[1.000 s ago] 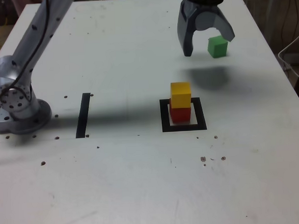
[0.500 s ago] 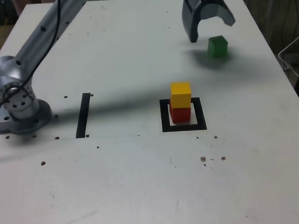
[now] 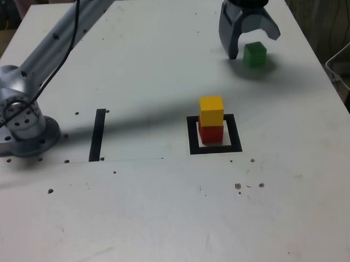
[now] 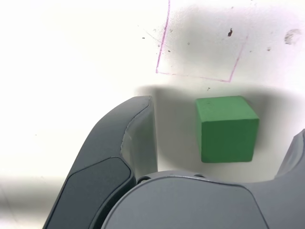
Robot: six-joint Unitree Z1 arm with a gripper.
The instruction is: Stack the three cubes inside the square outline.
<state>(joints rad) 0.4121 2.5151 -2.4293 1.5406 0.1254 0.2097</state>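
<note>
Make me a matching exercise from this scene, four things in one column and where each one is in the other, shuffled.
Things
1. red cube
2. yellow cube
3. green cube
4. black strip

Places
A. between the open gripper's fingers, on the table
B. top of the stack
C. inside the square outline, at the bottom of the stack
D. flat on the table near the arm's base

Pairs: 1-C, 2-B, 3-A, 4-D

Two stacked cubes (image 3: 211,119) sit inside the square outline (image 3: 215,147), frame centre; third cube (image 3: 254,54) upper right, between the gripper (image 3: 253,44) jaws; strip (image 3: 97,134) centre-left.
</note>
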